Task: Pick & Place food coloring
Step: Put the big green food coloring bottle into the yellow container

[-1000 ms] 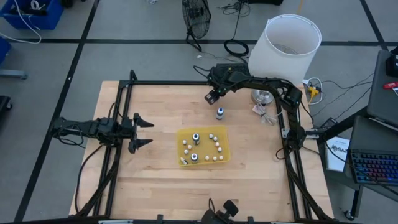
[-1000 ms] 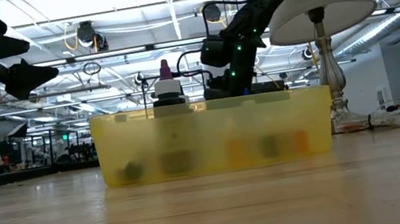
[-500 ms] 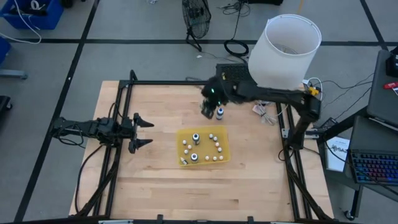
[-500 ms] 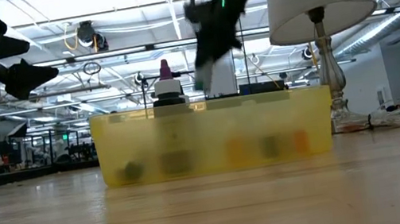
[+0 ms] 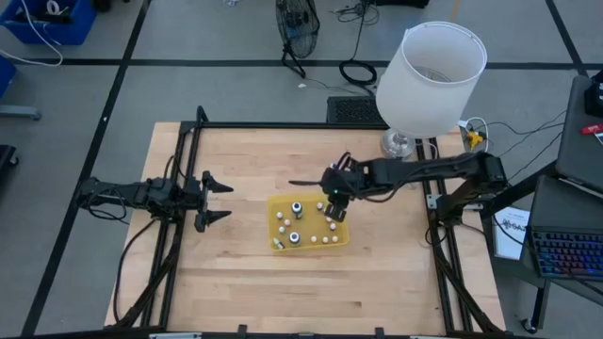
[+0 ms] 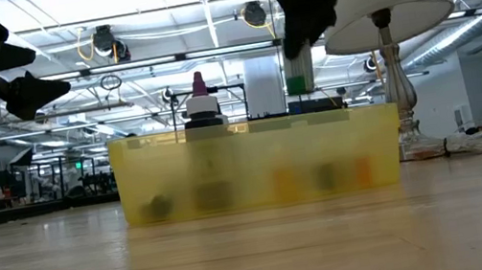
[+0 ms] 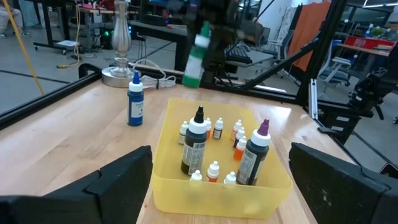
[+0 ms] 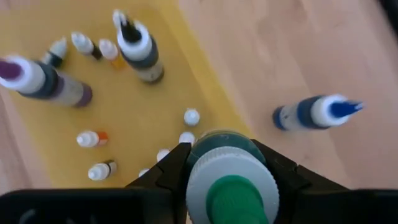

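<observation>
While the right gripper (image 5: 335, 191) hangs over the far right part of the yellow tray (image 5: 340, 237) in the high view, the left gripper (image 5: 215, 200) waits well off to the left with its fingers spread wide.

From the low view, the right gripper pinches a green bottle (image 6: 296, 68) by its top, up above the tray wall.

From the left wrist view, that green bottle (image 7: 195, 62) is in the air behind the tray. Two bigger bottles, one with a black cap (image 7: 196, 140) and one with a purple cap (image 7: 255, 153), stand inside among tiny ones. A blue bottle (image 7: 135, 99) stands on the table (image 7: 62, 143) beside the tray.

From the right wrist view, the fingers squeeze the green bottle's body above the tray edge, with the blue bottle outside.
</observation>
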